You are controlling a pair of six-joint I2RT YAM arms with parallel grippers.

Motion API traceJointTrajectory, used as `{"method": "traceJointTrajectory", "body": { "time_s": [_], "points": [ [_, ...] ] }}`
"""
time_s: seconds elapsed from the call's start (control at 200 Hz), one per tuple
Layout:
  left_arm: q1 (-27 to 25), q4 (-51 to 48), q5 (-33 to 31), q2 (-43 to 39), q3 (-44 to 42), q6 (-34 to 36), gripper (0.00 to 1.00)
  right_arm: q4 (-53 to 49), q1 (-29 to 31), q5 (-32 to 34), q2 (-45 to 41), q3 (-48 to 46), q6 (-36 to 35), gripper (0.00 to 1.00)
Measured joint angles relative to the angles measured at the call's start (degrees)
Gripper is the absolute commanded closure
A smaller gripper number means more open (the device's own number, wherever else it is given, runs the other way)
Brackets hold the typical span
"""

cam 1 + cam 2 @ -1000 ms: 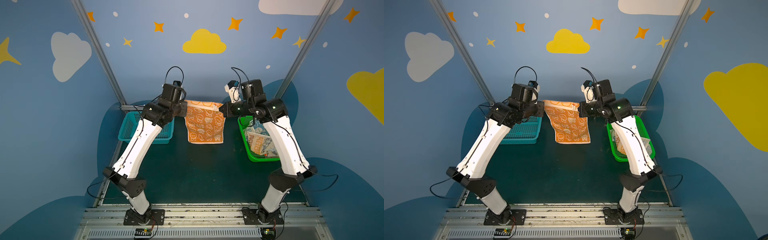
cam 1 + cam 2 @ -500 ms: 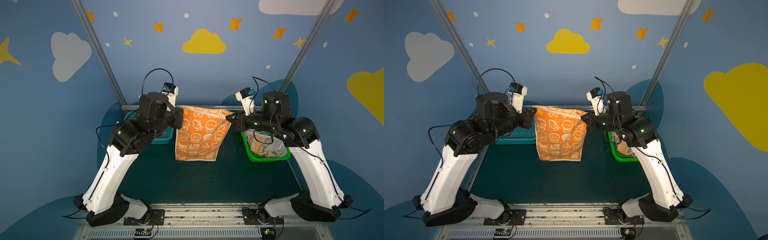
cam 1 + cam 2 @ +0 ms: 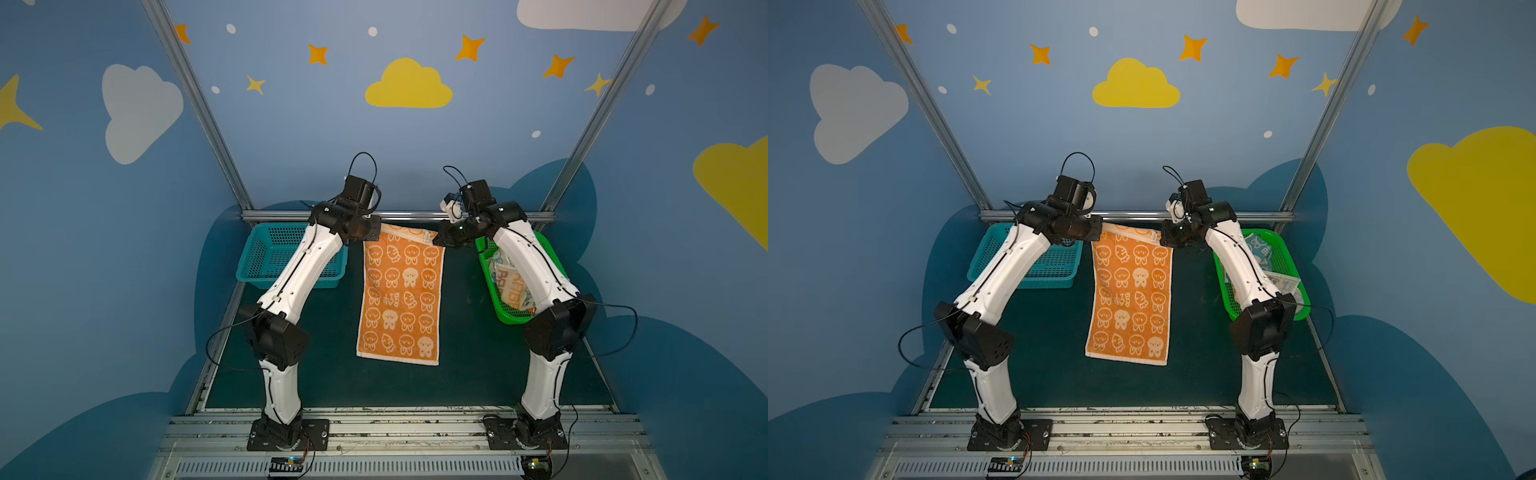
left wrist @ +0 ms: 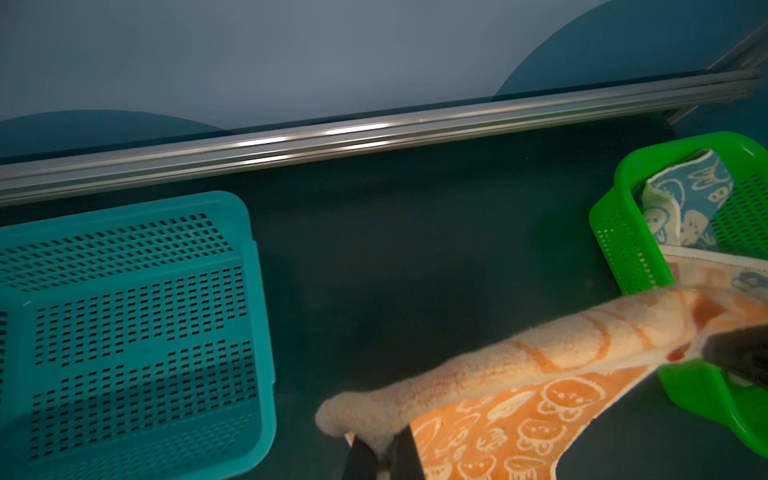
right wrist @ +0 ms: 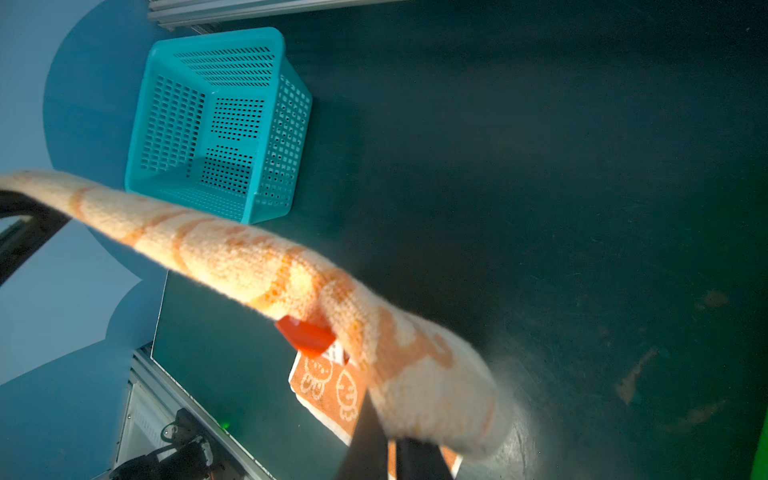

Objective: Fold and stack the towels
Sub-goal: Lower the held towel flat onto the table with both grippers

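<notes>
The orange-cream towel [image 3: 401, 295] [image 3: 1131, 299] stretches long over the dark mat, print side up, its far edge held up between the two grippers. My left gripper [image 3: 376, 235] [image 4: 382, 451] is shut on the towel's far left corner. My right gripper [image 3: 436, 239] [image 5: 388, 446] is shut on the far right corner, next to the red label [image 5: 307, 334]. The towel's edge [image 4: 540, 353] runs taut from one gripper to the other. A striped towel with lettering [image 3: 513, 286] and a blue-cream towel [image 4: 690, 199] lie crumpled in the green basket [image 3: 1292, 266], partly hidden behind my right arm.
A teal perforated basket [image 3: 270, 257] [image 5: 224, 124] stands empty at the back left, close beside my left arm. An aluminium rail [image 4: 374, 133] runs along the back edge just behind the grippers. The green basket [image 4: 623, 232] stands at the back right.
Both arms swung up and toward the front with the towel hanging, then back to the rear and lower. The towel now lies stretched out long instead of hanging short.
</notes>
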Motion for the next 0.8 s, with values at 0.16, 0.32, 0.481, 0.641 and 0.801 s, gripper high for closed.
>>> {"method": "traceJointTrajectory", "body": {
  "time_s": [0.16, 0.32, 0.481, 0.641, 0.801],
  "points": [
    [1.27, -0.52, 0.31, 9.73, 7.41, -0.48, 0.96, -0.55, -2.62, -3.58, 7.78, 7.82, -0.02, 1.0],
    [1.25, -2.23, 0.7, 14.64, 9.53, -0.61, 0.96, -2.14, -3.67, -5.68, 11.89, 9.25, 0.0, 1.0],
    [1.11, -1.75, 1.7, 14.45, 2.99, -1.25, 0.96, -3.3, -3.61, -6.97, 12.96, 4.59, 0.28, 1.0],
    [0.13, 2.03, 2.89, 11.06, -12.17, -2.51, 0.96, -4.81, -3.23, -8.24, 13.16, -1.4, 0.9, 1.0],
    [-0.85, 5.88, 3.48, 6.45, -24.72, -4.07, 0.96, -3.72, -1.75, -9.14, 11.98, -12.61, 1.36, 1.0]
  ]
}}
